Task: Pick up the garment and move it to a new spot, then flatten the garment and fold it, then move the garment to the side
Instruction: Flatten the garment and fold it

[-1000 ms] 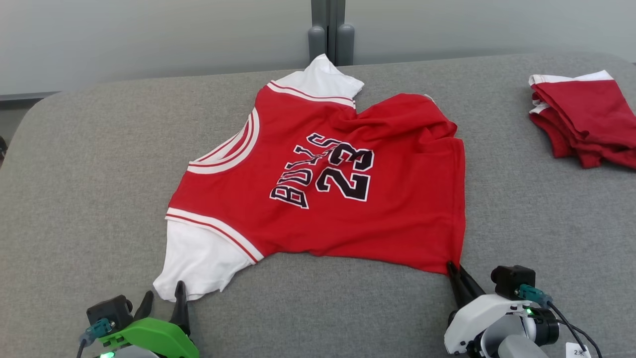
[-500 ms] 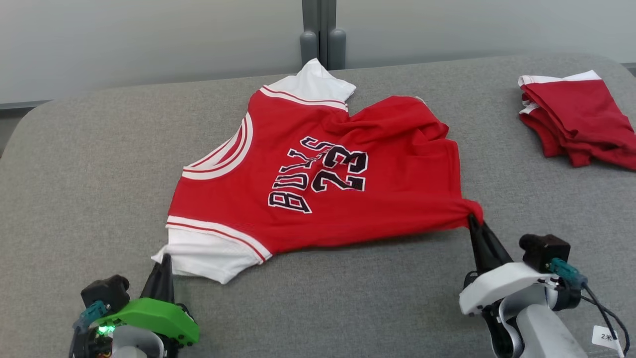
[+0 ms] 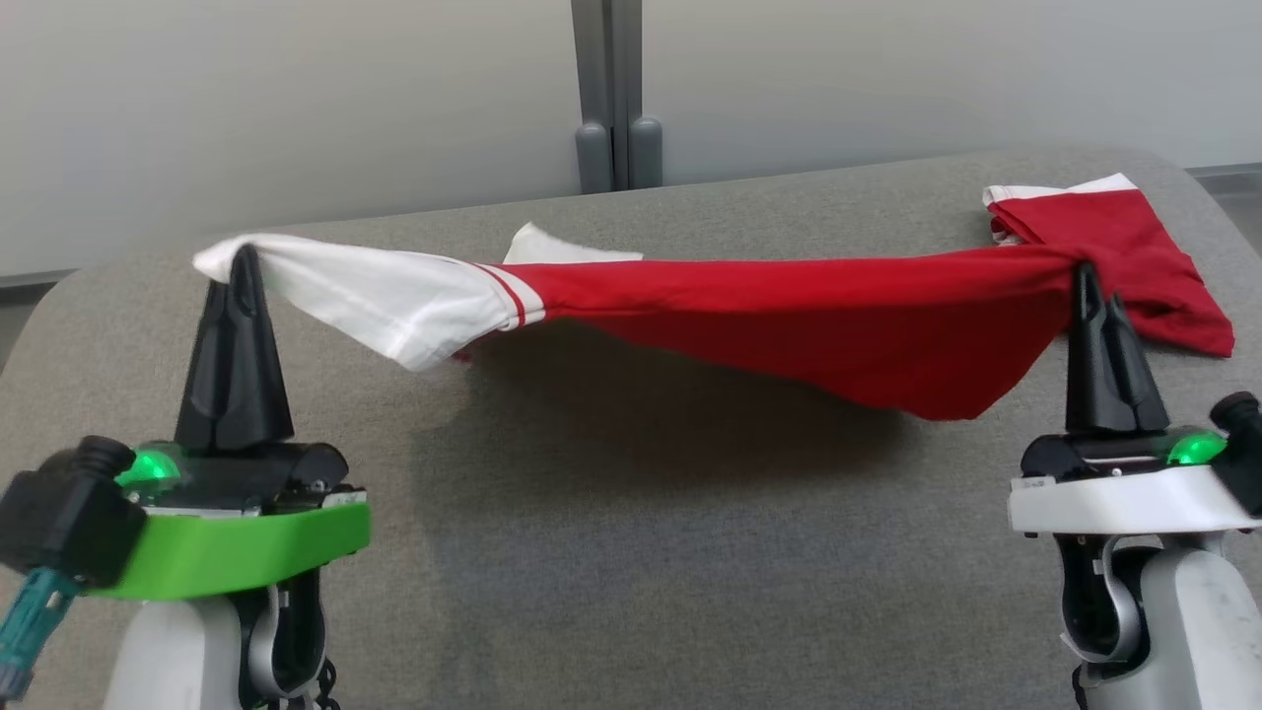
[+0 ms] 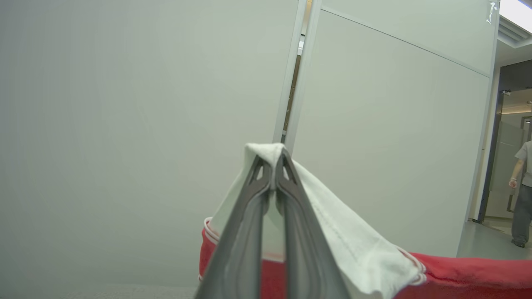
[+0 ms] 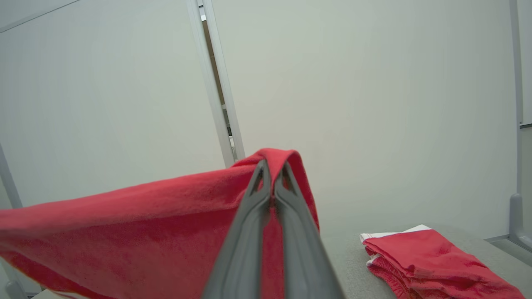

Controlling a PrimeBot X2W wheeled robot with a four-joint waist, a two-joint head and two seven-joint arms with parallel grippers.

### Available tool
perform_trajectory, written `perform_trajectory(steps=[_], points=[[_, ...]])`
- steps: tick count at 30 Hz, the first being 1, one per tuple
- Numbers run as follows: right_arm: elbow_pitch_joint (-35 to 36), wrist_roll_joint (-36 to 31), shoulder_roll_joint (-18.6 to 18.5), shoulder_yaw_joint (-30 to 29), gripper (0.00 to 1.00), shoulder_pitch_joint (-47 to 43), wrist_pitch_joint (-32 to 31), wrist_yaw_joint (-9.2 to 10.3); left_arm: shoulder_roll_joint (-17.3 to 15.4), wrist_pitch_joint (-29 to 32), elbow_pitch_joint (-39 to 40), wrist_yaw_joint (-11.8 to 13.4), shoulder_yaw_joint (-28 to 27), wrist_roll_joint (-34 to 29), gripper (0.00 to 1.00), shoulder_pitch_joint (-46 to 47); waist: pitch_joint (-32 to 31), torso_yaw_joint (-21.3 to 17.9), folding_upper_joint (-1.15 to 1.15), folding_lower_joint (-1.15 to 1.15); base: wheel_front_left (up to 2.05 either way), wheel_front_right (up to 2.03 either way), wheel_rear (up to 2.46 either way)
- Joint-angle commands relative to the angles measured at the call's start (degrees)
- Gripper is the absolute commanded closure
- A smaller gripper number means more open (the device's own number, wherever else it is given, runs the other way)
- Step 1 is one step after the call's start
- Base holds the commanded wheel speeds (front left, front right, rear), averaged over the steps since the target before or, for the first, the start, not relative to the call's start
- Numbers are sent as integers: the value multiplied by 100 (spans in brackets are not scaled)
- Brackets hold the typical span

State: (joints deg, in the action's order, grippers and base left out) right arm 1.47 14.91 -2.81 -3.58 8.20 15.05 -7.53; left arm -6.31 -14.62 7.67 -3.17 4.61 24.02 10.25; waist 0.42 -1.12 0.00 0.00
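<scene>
Above the desk (image 3: 631, 552), the garment (image 3: 769, 316) hangs strung between both jaws, mostly clear of the surface. Left jaws are closed on the tip of the white sleeve (image 3: 375, 291). Left wrist view confirms it: cloth is folded over the tips and pinched between them. Right jaws are closed on a red hem corner (image 3: 1035, 266). Right wrist view shows the same, with fabric looped over the tips. Both sets point up, well apart and roughly level.

Why it's held this way, my read: sleeve end and hem corner of the same side are pulled apart. That makes the top line go taut while the rest drapes below under its own weight. It sets up the carry to a new spot and a flatter laydown. The belly sags lowest toward the right. Can't tell whether the far part touches the desk. A white bit (image 3: 552, 247) shows behind the top edge, likely the other sleeve.

Relative to the jaws: the garment spans the gap between them, gripped only at the tips, nothing deeper in. It's a thin pinch, so I'd guess slip risk on a fast move.

A pile (image 3: 1154, 237) of folded red cloth sits on the desk behind the right jaws. Keep clear of it when laying down.
</scene>
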Motion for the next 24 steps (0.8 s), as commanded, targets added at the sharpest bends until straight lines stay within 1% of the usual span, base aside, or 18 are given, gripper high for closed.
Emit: perform_trajectory(steps=[1, 5, 7, 11, 13, 16, 18, 20, 24], points=[[347, -15, -16, -32, 100, -113, 17, 9, -68, 45, 450, 69, 2, -90, 100, -37, -112, -127, 0, 0, 0, 0, 0], [1416, -210, -15, -90, 100, -206, -7, 9, -214, 334, 1715, 168, 48, -299, 100, 162, -147, -243, 0, 0, 0, 0, 0], [1947, -312, -15, -140, 100, -224, -96, 9, -315, 538, 2206, 185, 91, -434, 100, 315, -142, -284, 0, 0, 0, 0, 0], [2871, -441, -15, -212, 100, -171, -324, 9, -476, 1034, 2843, 170, 175, -528, 100, 760, -67, -368, 0, 0, 0, 0, 0], [3169, -471, -13, -226, 100, -91, -436, 9, -566, 1255, 2924, 136, 185, -566, 100, 1023, 33, -401, 0, 0, 0, 0, 0], [3317, -482, -14, -246, 100, 28, -612, 9, -647, 1518, 2820, 86, 219, -492, 100, 1408, 268, -453, 0, 0, 0, 0, 0], [3207, -508, -13, -260, 100, 147, -749, 9, -716, 1622, 2603, 7, 256, -481, 100, 1722, 473, -462, 0, 0, 0, 0, 0], [2973, -387, -12, -210, 100, 386, -871, 9, -785, 1769, 2279, -81, 374, -473, 100, 2060, 765, -455, 0, 0, 0, 0, 0], [2179, -407, -12, 22, 100, 1233, -1013, 9, -887, 1957, 1349, -220, 511, -424, 100, 3046, 1449, -459, 0, 0, 0, 0, 0]])
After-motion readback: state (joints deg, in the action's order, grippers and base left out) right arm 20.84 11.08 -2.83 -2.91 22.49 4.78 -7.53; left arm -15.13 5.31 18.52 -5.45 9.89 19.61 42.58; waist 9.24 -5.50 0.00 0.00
